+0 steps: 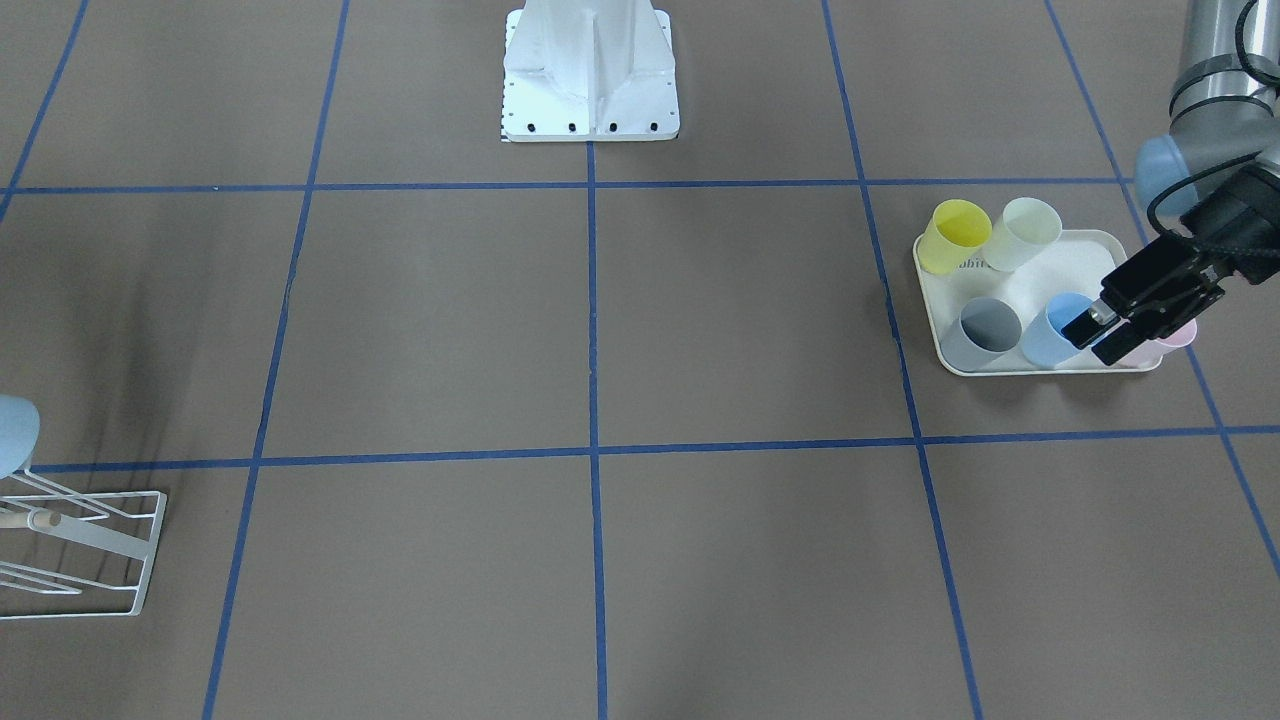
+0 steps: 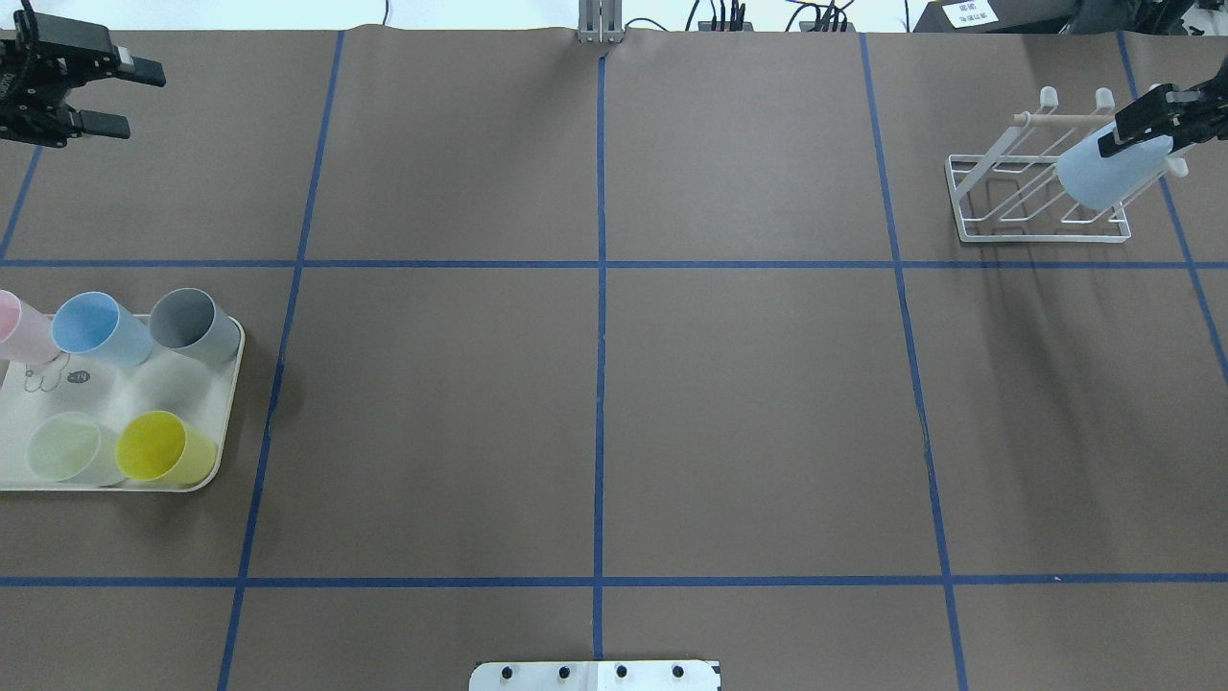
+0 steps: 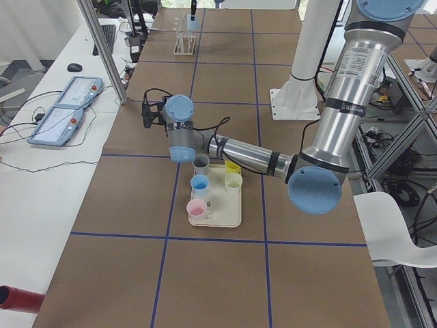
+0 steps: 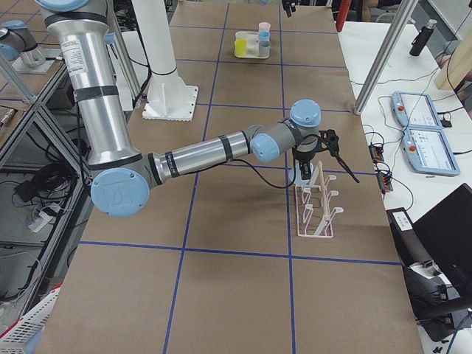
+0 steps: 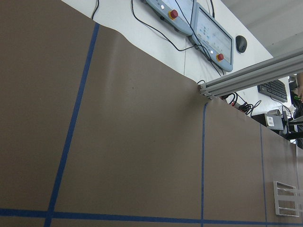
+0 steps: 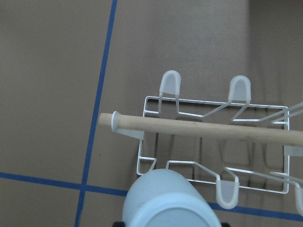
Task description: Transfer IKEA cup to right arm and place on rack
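The IKEA cup (image 2: 1103,171) is pale blue and hangs tilted, base up, over the white wire rack (image 2: 1017,192) at the table's far right. My right gripper (image 2: 1144,132) is shut on the cup near its base. In the right wrist view the cup's base (image 6: 166,201) fills the bottom edge, just before the rack's wooden dowel (image 6: 203,127) and its prongs. Whether the cup touches a prong I cannot tell. The front view shows only part of the rack (image 1: 85,545) and the cup (image 1: 15,432). My left gripper (image 2: 123,96) is open, empty, and raised at the far left.
A cream tray (image 2: 219,437) at the left edge holds several cups: pink (image 2: 21,328), blue (image 2: 96,329), grey (image 2: 192,324), pale green (image 2: 65,448), yellow (image 2: 161,449). The robot's white base (image 1: 590,75) stands at mid-table. Control pendants (image 4: 417,133) lie beyond the far edge.
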`<move>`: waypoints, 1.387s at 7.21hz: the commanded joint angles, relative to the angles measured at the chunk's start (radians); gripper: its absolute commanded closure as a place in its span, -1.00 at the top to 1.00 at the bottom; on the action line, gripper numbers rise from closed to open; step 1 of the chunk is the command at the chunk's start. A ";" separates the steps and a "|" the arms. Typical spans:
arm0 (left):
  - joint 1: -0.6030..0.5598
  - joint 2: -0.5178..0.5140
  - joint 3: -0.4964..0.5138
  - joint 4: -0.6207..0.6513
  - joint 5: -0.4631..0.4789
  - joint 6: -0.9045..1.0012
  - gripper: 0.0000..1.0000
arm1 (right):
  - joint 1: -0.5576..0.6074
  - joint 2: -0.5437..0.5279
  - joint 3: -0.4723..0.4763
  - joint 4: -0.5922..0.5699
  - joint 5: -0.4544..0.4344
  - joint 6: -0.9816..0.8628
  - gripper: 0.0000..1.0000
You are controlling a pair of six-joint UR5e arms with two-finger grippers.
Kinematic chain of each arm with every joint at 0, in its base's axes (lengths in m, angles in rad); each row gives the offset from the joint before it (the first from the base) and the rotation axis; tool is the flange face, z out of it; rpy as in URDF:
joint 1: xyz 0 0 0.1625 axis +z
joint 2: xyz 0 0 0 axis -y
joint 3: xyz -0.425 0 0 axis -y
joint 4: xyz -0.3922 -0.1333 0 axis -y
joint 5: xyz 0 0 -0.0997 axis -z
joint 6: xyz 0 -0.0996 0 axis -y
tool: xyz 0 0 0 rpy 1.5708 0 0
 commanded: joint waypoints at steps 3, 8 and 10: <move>0.000 0.000 -0.002 0.000 0.000 0.000 1.00 | -0.024 0.052 -0.083 0.002 -0.006 -0.001 -0.57; 0.000 -0.002 -0.002 0.000 0.003 0.000 1.00 | -0.056 0.084 -0.136 0.005 -0.051 -0.090 0.75; -0.003 0.002 0.003 0.001 0.003 0.012 1.00 | -0.056 0.084 -0.137 0.005 -0.050 -0.090 0.96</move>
